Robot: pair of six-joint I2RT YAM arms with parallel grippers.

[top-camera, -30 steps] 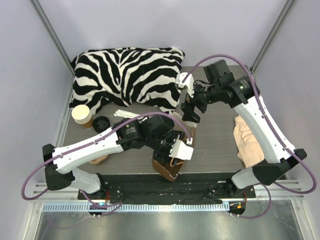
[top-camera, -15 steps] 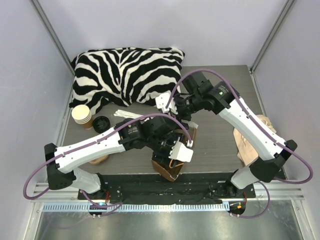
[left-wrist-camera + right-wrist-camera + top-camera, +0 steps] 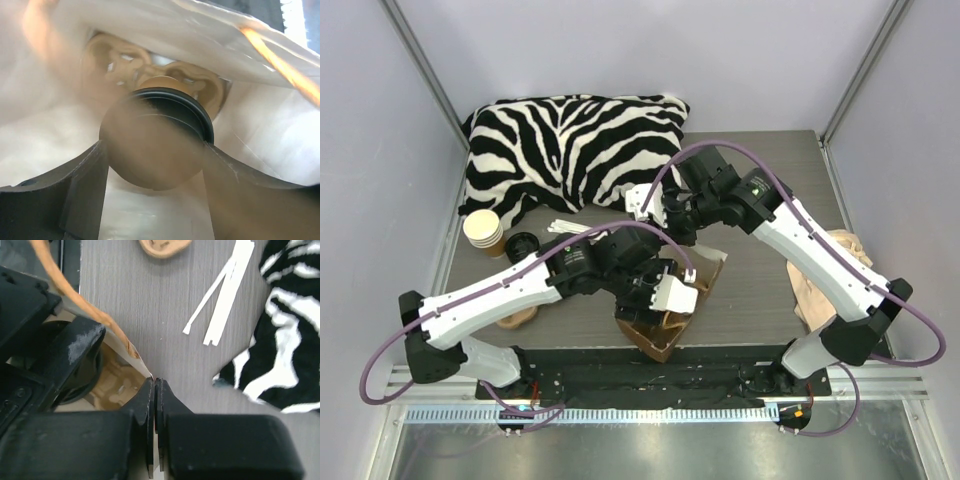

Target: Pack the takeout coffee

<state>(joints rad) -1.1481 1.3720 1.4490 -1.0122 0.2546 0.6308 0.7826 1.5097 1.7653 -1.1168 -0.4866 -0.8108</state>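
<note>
The takeout coffee (image 3: 150, 150), a brown paper cup with a black lid (image 3: 187, 107), hangs inside an open brown paper bag (image 3: 658, 340). My left gripper (image 3: 155, 150) is shut on the cup's sides; in the top view it (image 3: 665, 295) sits in the bag's mouth. A tan pulp cup carrier (image 3: 115, 60) lies at the bottom of the bag below the cup. My right gripper (image 3: 155, 382) is shut on the far edge of the bag's rim (image 3: 120, 340), and in the top view it (image 3: 670, 222) is just beyond the bag.
A zebra-striped pillow (image 3: 575, 150) fills the back left. A stack of lidless cups (image 3: 483, 232), a loose black lid (image 3: 523, 246) and white strips (image 3: 570, 230) lie left of the bag. A beige cloth (image 3: 820, 275) lies at the right.
My right arm moved a little left and toward the front, from just above the bag's far edge, and its jaws closed on the bag's rim. My left gripper kept hold of the cup and shifted slightly left.
</note>
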